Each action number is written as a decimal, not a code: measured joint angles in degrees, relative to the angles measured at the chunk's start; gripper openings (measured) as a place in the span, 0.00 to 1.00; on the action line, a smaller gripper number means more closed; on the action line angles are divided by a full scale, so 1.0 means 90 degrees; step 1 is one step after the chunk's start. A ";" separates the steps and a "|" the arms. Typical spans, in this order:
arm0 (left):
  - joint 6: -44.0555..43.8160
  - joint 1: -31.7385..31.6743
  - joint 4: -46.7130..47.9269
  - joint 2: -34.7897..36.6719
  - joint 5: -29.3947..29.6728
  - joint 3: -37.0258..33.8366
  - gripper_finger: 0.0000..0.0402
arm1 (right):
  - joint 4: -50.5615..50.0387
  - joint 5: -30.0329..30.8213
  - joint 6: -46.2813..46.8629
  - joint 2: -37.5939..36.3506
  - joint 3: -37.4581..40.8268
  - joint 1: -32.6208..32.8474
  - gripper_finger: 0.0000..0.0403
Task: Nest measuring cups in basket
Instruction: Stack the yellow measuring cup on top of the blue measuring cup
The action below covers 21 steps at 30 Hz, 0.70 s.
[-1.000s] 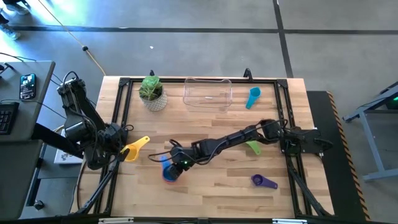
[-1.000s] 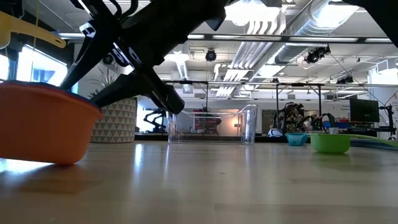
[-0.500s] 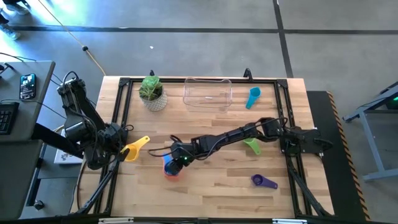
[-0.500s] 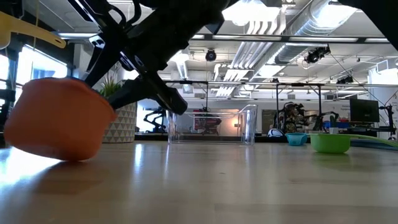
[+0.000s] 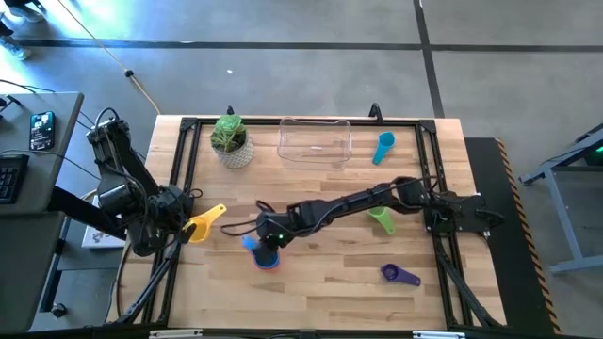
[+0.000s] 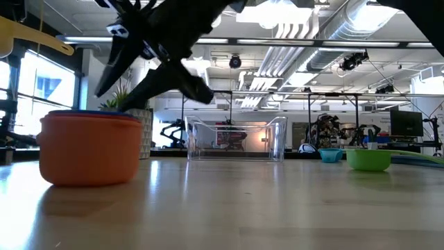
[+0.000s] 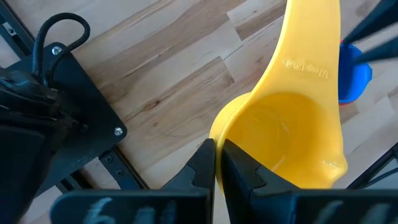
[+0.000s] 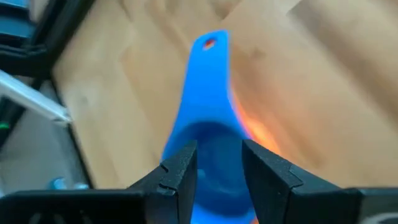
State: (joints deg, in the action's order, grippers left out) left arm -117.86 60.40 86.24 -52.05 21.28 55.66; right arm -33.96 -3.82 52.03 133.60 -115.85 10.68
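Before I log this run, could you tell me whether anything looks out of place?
Nothing is spilled or damaged. The basket is empty; cups lie scattered. The left end effector holds the yellow cup at the table edge; the right end effector is part open above the blue cup.

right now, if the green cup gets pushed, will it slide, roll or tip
The green cup probably slides: in the low view it sits upright, broad and low, on the smooth wooden table. It looks like thin plastic, so likely light. Its flat handle may make it swivel when nudged off-centre.
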 joint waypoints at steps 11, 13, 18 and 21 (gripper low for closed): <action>-0.0456 0.0001 -0.0069 -0.0055 0.0097 0.0000 0.01 | -0.1768 0.0488 -0.1252 0.0000 -0.1828 -0.0264 0.29; -0.0452 0.0002 -0.0117 -0.0090 0.0095 0.0000 0.01 | -0.2018 0.0596 -0.1366 -0.0002 -0.2131 -0.0313 0.29; -0.0442 0.0002 -0.0359 -0.0221 0.0122 -0.0001 0.01 | -0.2070 0.0594 -0.1491 -0.0202 -0.2057 -0.0371 0.29; -0.0449 0.0001 -0.0443 -0.0347 0.0141 -0.0002 0.01 | -0.2234 0.0582 -0.1496 -0.0209 -0.2117 -0.0353 0.29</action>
State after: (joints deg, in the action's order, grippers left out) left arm -121.90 60.41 82.25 -55.17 22.55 55.64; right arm -54.07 1.41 38.56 131.72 -134.90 7.50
